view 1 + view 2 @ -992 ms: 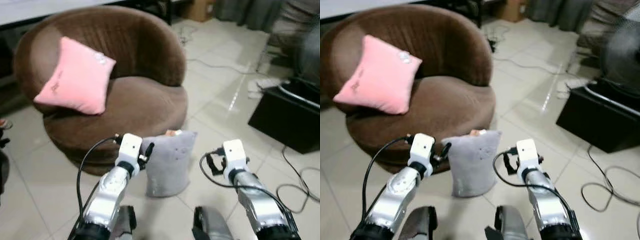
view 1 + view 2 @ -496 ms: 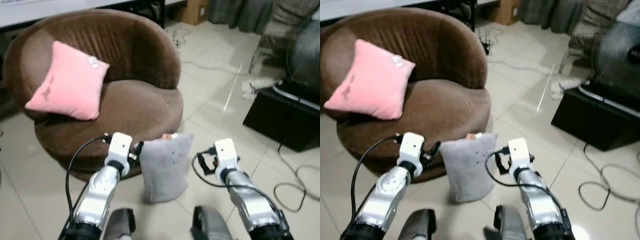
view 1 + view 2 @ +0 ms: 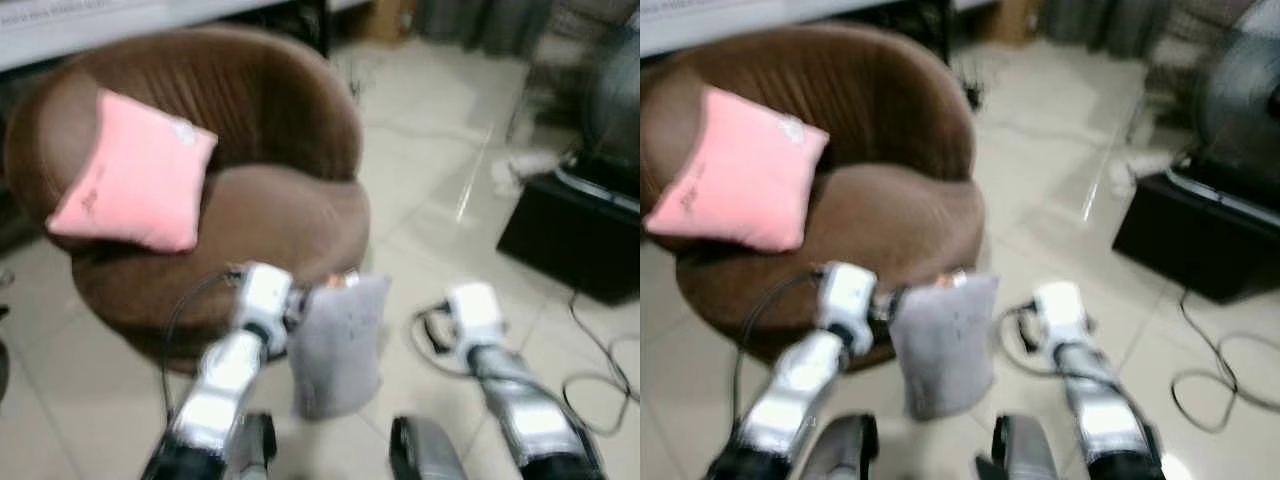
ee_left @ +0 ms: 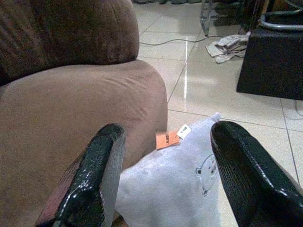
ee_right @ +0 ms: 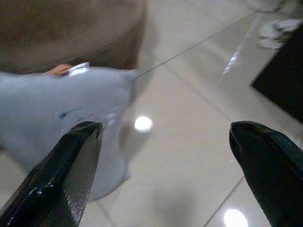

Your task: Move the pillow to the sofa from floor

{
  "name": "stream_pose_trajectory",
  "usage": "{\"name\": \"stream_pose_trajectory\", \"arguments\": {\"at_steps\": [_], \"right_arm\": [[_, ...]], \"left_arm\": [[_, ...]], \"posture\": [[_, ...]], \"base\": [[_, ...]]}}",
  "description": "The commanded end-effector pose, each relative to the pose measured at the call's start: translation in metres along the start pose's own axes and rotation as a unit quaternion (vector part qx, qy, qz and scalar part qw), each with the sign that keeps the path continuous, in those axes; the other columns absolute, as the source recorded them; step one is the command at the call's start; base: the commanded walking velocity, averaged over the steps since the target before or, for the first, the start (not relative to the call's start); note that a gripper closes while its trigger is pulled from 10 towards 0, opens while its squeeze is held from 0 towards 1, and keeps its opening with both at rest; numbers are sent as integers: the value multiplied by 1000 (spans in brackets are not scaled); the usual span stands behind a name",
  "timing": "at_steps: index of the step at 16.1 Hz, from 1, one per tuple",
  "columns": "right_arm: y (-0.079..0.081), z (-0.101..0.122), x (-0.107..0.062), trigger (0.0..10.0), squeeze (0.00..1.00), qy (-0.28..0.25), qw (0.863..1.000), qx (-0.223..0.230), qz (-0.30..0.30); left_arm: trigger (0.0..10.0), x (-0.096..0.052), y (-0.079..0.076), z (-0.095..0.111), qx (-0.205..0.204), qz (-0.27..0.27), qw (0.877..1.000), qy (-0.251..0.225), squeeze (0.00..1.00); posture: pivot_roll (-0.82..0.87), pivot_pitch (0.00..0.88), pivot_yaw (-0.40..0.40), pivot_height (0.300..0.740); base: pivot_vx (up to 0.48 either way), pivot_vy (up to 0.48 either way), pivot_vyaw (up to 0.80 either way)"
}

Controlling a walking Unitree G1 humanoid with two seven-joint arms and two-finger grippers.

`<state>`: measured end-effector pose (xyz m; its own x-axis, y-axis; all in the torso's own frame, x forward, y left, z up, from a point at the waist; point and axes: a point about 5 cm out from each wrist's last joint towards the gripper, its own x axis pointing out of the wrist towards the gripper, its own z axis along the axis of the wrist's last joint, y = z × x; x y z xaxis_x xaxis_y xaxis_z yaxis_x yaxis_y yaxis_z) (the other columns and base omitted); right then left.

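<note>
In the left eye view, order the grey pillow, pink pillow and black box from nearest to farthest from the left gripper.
1. Grey pillow: right beside the left gripper, on the floor.
2. Pink pillow: on the brown sofa, beyond it.
3. Black box: far over on the robot's right.

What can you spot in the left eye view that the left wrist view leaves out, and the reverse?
Left eye view alone: the square pink pillow propped against the back of the round brown sofa, and both silver arms.

Left wrist view alone: a faint bear face on the grey pillow, seen between the left gripper's open black fingers.

Both: grey pillow on the tiled floor beside the sofa.
</note>
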<state>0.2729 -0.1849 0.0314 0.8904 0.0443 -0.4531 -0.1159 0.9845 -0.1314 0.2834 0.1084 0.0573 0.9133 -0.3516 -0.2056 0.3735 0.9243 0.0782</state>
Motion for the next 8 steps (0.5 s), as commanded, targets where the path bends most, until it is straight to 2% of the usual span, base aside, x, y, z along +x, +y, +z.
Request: {"name": "stream_pose_trajectory", "arguments": {"at_steps": [1, 8], "right_arm": [[13, 9, 3, 10000, 0, -16, 1000, 2, 19], [15, 9, 4, 10000, 0, -16, 1000, 3, 18]], "left_arm": [[10000, -4, 15, 0, 10, 20, 1000, 3, 0], [10000, -3, 16, 0, 11, 18, 1000, 3, 0]], "posture": [[-26, 1, 28, 588], [-25, 0, 33, 588]], "base": [[311, 0, 0], [311, 0, 0]]}}
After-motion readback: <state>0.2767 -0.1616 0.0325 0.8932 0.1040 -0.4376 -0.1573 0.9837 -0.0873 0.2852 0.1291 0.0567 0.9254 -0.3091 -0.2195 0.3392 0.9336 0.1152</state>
